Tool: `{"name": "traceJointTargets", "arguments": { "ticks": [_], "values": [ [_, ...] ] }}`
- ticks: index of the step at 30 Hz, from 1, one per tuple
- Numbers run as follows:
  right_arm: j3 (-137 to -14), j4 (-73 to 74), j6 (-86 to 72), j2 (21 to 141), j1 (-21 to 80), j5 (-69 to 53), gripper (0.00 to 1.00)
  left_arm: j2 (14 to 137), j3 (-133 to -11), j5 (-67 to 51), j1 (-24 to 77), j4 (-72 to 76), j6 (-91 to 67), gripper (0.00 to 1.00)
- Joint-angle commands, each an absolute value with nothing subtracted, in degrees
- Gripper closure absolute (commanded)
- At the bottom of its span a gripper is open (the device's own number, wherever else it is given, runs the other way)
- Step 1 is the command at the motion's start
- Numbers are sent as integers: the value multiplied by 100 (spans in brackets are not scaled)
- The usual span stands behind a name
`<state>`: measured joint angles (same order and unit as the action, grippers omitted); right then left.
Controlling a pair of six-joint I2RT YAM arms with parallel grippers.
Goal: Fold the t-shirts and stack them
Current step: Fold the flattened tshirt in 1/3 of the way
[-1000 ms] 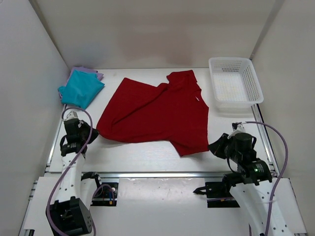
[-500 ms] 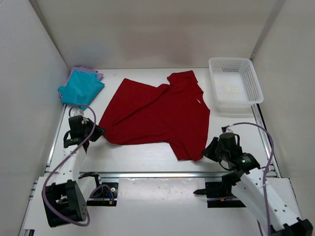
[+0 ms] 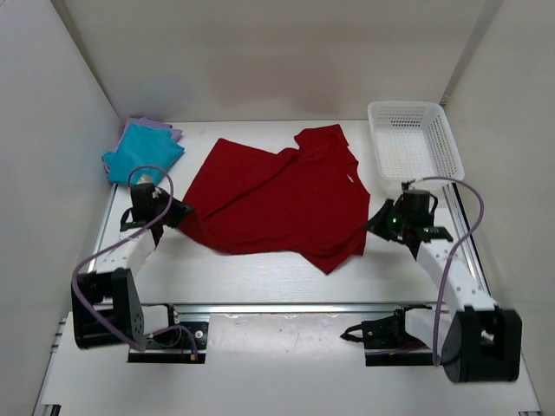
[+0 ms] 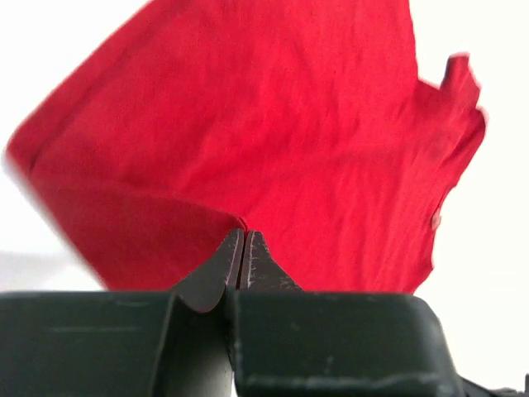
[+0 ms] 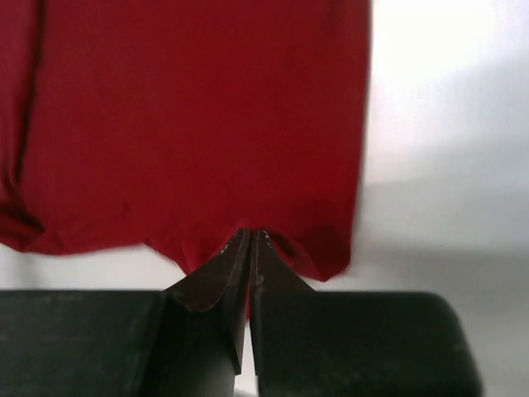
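While my left gripper (image 4: 244,235) pinches the 9 o'clock corner of the dark red t-shirt (image 3: 277,195) and my right gripper (image 5: 250,235) clamps its 3 o'clock edge, I judge the shirt lies mid-table, long axis spanning between them.

The spread t-shirt (image 3: 277,199) lies mid-table (image 3: 260,273), the left pincer (image 3: 179,213) at its near left corner and the right pincer (image 3: 374,227) at its right edge. In the far left corner the top folded t-shirt (image 3: 143,154) lies on the bottom folded t-shirt (image 3: 170,132). The basket (image 3: 375,139) stands far right.
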<state>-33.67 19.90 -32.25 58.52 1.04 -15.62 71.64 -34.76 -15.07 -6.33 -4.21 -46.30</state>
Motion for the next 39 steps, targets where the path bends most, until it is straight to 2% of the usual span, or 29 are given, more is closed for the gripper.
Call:
{"name": "traceJointTargets", "arguments": {
  "ticks": [1,8,18,24,29,30,31,33,34,36,39],
  "values": [
    [-4172,942,-3050,6746,9,-1529,100,7670,-4155,-1206,-756,141,-5071,100],
    [-5413,589,-3076,8505,-361,-1837,100,9244,-5158,-1204,-1011,132,-5247,100],
    [-8241,1493,-2663,10791,-106,-1626,100,9940,-5791,-1064,-914,325,-5414,100],
    [-8692,1600,-2601,11302,-70,-1520,100,10318,-6021,-1064,-967,290,-5449,100],
    [-9017,1670,-2549,11285,-35,-1406,100,10161,-5880,-994,-1011,790,-5555,99],
    [-9087,1731,-2531,11294,-35,-1389,96,10082,-5897,-958,-1011,800,-5589,91],
    [-9079,1784,-2531,11224,-35,-1423,92,10064,-5941,-958,-993,748,-5494,87],
    [-8948,1785,-2514,11005,-26,-1441,75,10107,-6116,-1028,-1037,484,-5371,68],
    [-8730,1749,-2522,10847,0,-1424,69,10064,-6143,-1063,-1072,309,-5292,65],
    [-8230,1548,-2601,10418,-53,-1424,64,9819,-5961,-985,-1116,150,-5229,61],
    [-7010,1029,-2768,9538,-53,-1424,59,9178,-5268,-906,-1134,194,-5203,67]
  ]
}}
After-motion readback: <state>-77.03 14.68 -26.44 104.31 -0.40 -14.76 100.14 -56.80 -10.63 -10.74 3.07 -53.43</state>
